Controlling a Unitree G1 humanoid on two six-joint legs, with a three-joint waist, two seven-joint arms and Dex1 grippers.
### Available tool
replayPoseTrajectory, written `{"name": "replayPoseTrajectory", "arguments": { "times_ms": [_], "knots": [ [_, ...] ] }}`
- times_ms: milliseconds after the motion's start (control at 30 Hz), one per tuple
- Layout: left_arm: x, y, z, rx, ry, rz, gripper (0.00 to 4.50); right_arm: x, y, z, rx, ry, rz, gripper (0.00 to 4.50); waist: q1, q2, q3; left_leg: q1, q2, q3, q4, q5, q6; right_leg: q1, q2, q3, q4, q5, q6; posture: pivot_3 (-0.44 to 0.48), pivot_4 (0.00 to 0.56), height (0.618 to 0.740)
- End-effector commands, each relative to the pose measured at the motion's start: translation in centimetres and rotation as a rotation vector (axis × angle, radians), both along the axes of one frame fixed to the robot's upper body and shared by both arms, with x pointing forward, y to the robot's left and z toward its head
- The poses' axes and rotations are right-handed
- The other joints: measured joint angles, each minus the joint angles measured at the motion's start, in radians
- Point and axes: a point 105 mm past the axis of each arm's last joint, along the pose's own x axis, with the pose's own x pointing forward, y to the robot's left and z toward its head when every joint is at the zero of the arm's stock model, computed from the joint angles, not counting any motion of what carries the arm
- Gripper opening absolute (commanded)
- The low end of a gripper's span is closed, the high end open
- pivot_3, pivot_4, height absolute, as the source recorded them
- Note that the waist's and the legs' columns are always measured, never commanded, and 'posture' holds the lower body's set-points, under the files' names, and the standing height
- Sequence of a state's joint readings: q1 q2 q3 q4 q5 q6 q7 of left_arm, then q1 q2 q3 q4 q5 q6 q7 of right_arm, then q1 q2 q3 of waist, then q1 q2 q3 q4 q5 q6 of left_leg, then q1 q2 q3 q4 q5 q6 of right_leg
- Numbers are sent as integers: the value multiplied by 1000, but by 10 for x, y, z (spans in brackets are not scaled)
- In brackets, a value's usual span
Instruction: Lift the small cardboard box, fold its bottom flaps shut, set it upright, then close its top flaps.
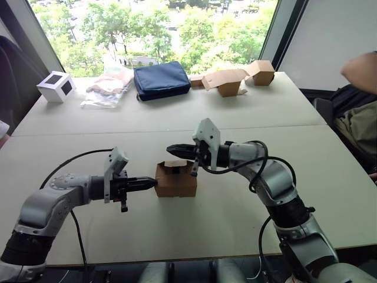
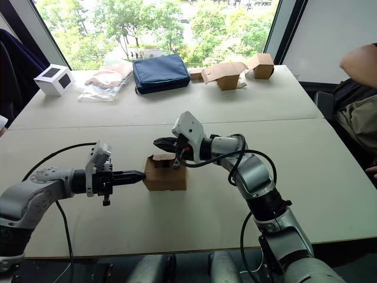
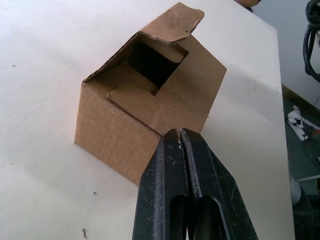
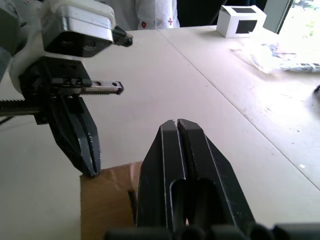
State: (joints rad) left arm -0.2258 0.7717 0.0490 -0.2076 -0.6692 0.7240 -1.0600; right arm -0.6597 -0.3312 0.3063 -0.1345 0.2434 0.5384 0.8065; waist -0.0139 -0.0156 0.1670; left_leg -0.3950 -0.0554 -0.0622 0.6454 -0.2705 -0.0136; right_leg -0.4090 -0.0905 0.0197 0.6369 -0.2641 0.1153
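Taking the table (image 1: 330, 177) as the landmark, one small box (image 1: 175, 181) stands near its middle with two grippers at it, the left gripper (image 1: 154, 183) and the right gripper (image 1: 169, 149), each with its fingers pressed together. Along the table's far edge lie two more open cartons (image 1: 227, 81), one white cube (image 1: 56, 86), one clear plastic bag (image 1: 109, 88) and one navy pouch (image 1: 161, 79). One person's arm (image 1: 360, 71) shows past the table's right side

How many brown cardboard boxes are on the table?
3: the small cardboard box between the grippers, and two opened cartons at the far edge, one beside another. A brown scrap sits nearby.
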Motion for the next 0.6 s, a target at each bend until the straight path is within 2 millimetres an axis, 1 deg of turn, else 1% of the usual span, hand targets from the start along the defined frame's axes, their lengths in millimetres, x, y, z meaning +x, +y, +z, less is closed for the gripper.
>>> {"name": "replayPoseTrajectory", "arguments": {
  "times_ms": [33, 100, 267, 300, 400, 467, 533, 600],
  "knots": [
    [0, 0, -8, 9, 9, 6, 43, 1, 4, -7, -79, -49, 9, 0, 0, 0, 0, 0, 0, 0, 0, 0, 0, 0, 0, 0, 0, 0, 0, 0, 150, 740],
    [0, 1, -9, 10, 8, 8, 43, -7, 6, -15, -104, -28, 52, 0, 0, 0, 0, 0, 0, 0, 0, 0, 0, 0, 0, 0, 0, 0, 0, 0, 150, 740],
    [1, 4, -8, 7, -1, 18, 43, -19, 6, -23, -112, 8, 93, 0, 0, 0, 0, 0, 0, 0, 0, 0, 0, 1, 0, -1, 0, 0, 0, 0, 150, 740],
    [2, 4, -5, -6, -11, 25, 43, -20, 5, -24, -111, 12, 96, 0, 0, 0, 0, 0, 0, 0, 0, 0, 0, 1, 0, -1, 0, 0, 0, 0, 150, 740],
    [8, 5, 15, -102, -36, 51, 43, -22, 5, -24, -109, 14, 93, 0, 0, 0, 0, 0, 0, 0, 0, 0, 0, 1, 0, 0, 0, 0, 0, 0, 150, 740],
    [15, 6, 26, -135, -63, 68, 43, -21, 5, -23, -107, 9, 85, 0, 0, 0, 0, 0, 0, 0, 0, 0, 0, 1, 0, -1, 0, 0, 0, 0, 150, 740],
    [22, 6, 29, -129, -83, 81, 43, -20, 4, -22, -113, -4, 78, 0, 2, 0, 0, 0, 0, -1, 0, 0, 0, 1, 1, -1, 0, 0, 0, 0, 150, 740],
    [28, 4, 22, -83, -94, 85, 43, -20, 4, -22, -115, -8, 79, 0, 1, 0, 0, 0, 0, -1, 0, 0, 0, 1, 1, -1, 0, 0, 0, 0, 150, 740]
  ]
}}
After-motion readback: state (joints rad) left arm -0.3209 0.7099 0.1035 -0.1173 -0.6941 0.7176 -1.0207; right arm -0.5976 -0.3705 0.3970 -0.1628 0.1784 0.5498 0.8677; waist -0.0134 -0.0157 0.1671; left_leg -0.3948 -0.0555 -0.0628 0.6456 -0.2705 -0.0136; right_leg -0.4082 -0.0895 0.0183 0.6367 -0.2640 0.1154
